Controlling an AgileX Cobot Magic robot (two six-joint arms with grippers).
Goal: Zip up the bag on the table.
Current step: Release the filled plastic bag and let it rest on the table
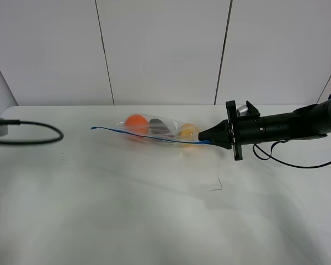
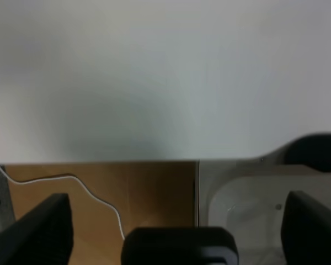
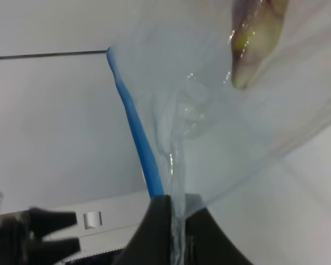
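Blue zipper strip (image 1: pixel 149 136) runs along the near edge of the clear bag (image 1: pixel 157 128), which lies toward the far side of the white tabletop (image 1: pixel 154 210) in the high view, with orange, purple and yellow produce (image 1: pixel 137 122) showing through. The right pincer (image 1: pixel 212 138) meets the strip's right end. From the left wrist, the left pincer (image 2: pixel 174 215) stands spread and empty, with no bag in sight. From the right wrist, the right pincer is pressed together on the crinkly plastic just beside the strip. The step in hand looks like gripping the zipper end. Whether the seam is sealed cannot be told. Next, the right pincer probably needs to let go.
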